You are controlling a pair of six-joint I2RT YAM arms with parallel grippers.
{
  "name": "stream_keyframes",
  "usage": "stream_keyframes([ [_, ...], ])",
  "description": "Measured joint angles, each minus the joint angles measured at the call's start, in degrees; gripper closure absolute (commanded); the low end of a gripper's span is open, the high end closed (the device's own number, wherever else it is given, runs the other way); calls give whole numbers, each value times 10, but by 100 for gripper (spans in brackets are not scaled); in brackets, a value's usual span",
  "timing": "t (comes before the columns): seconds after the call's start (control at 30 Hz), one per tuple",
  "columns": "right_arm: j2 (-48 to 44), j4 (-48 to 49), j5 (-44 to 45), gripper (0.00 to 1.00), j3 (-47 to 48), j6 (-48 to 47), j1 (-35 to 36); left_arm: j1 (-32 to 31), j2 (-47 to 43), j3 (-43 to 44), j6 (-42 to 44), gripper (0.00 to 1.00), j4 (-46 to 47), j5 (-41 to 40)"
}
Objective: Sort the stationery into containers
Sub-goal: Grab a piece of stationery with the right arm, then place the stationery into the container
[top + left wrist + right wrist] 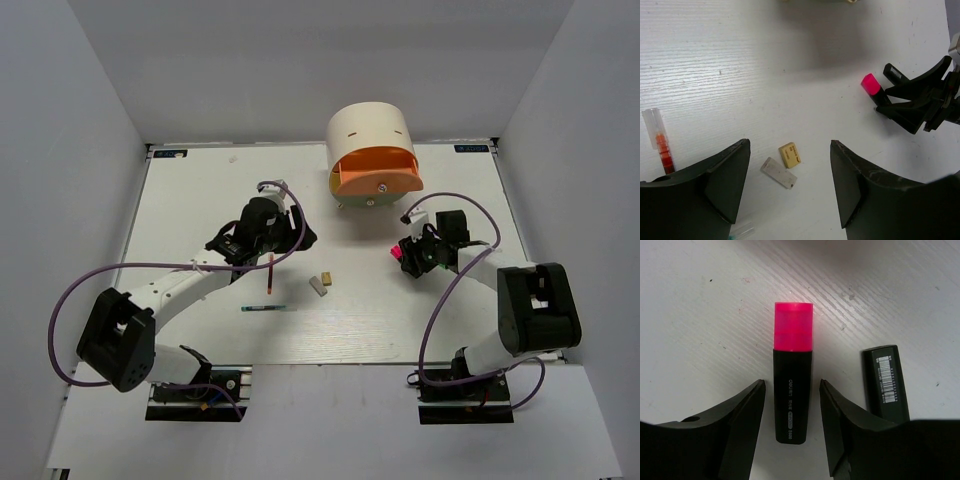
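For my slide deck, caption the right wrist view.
Open right gripper straddling a pink-capped black highlighter lying on the white table, with a black barcoded marker beside it.

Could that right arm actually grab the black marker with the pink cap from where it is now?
Probably yes. The right tool is open with one finger on each side of the pink-capped black highlighter. The other black highlighter lies outside the fingers.

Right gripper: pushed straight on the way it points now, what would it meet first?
The pink-capped highlighter, lying between the open fingers of the right gripper; the other black highlighter sits just outside them. Depth is unclear.
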Motion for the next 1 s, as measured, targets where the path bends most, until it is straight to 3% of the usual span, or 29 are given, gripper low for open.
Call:
stream_keyframes([
  [0.13, 7, 18, 14, 51, 0, -1, 9, 0, 0, 0, -2, 25, -4, -2],
  [0.33, 7, 28, 23, 76, -3, -5, 16, 0, 0, -2, -2, 25, -9, -7],
  [0.43, 1, 17, 16, 79, -3, -13, 16, 0, 0, -3, -2, 24, -12, -15],
  [0.77, -246, -76, -192, 88, 2, -105, 17, 0, 0, -20, -14, 24, -68, -60],
  [1.0, -248, -46, -291, 88, 95, -86, 18, 0, 0, -22, -19, 24, -97, -78],
])
